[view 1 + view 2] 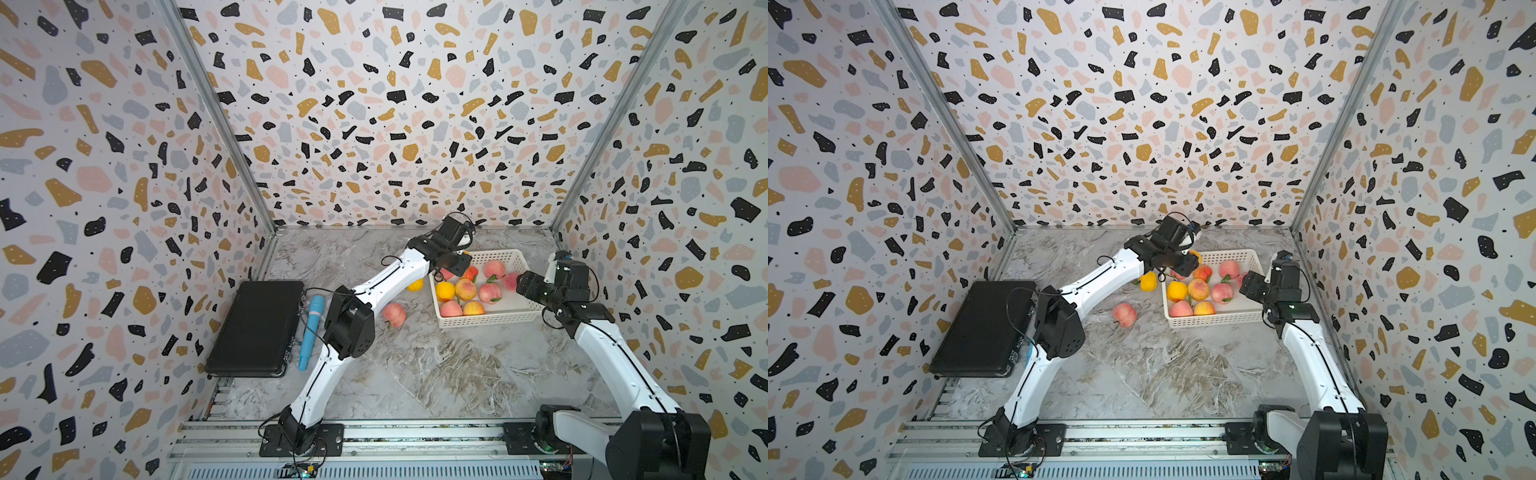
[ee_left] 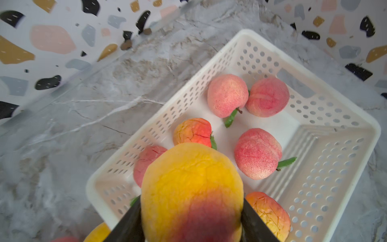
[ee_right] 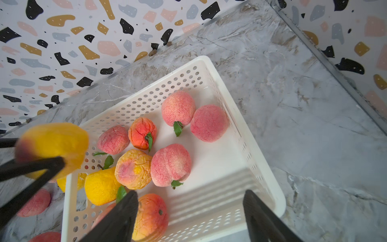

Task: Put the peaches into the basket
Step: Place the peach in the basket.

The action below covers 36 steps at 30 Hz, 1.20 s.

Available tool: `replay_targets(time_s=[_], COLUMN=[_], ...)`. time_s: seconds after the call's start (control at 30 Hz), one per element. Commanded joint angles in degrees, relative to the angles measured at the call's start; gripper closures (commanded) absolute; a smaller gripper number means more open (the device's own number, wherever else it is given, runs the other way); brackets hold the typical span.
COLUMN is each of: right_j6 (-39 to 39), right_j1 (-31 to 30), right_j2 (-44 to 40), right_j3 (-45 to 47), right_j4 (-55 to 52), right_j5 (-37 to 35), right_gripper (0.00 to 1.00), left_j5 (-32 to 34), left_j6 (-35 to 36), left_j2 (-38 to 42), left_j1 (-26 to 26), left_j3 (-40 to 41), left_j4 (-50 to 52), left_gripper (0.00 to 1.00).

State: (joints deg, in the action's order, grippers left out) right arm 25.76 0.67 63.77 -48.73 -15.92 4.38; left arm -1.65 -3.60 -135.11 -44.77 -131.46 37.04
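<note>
Bench: the marbled bench (image 1: 436, 365) carries the white basket at its far right, with loose fruit beside it.
Basket: the basket (image 1: 486, 319) already holds about nine peaches (image 3: 170, 164), crowded toward its left side; its near right part is bare.
Left tool: the left tool (image 2: 190, 202) is clenched on a yellow-orange peach (image 2: 191, 184), held above the basket's far left corner.
Right tool: the right tool (image 3: 190, 192) hangs over the basket's near right part, jaws spread wide, empty.
Strays: a yellow peach (image 1: 415, 285) lies just beside the basket's left wall. A pink peach (image 1: 393, 314) rests near it. The right wrist view shows another pink peach (image 3: 35, 202) next to the yellow one.
Progress: seemingly well past halfway, with one drop pending and about three pickups left.
</note>
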Motion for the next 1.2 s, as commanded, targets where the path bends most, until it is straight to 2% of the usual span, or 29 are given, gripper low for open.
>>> replay_targets(time_s=[0.0,0.43,0.7,0.97,1.17], right_j6=[0.3,-0.2,0.0,0.0,-0.1], right_j1=[0.3,0.5,0.5,0.5,0.5], right_j2=[-2.6,-4.8,-5.0,-4.7,-4.8], right_j3=[-1.7,-0.8,0.1,0.6,0.7], right_j4=[-2.1,-2.7,-2.5,-2.2,-2.2], right_j5=[1.0,2.6,3.6,4.4,4.7], right_gripper=[0.19,0.19,0.19,0.19,0.19], left_j5=[1.0,5.7,5.9,4.2,4.1], left_j6=[1.0,0.7,0.5,0.2,-0.1], left_j2=[-3.4,-11.3,-13.8,-12.9,-10.4], left_j1=[0.1,0.0,-0.1,-0.8,-0.8], left_j3=[-3.8,-8.6,-11.3,-10.5,-10.4], left_j4=[-0.4,0.2,0.5,-0.5,-0.5], left_gripper=[0.49,0.48,0.42,0.23,0.16])
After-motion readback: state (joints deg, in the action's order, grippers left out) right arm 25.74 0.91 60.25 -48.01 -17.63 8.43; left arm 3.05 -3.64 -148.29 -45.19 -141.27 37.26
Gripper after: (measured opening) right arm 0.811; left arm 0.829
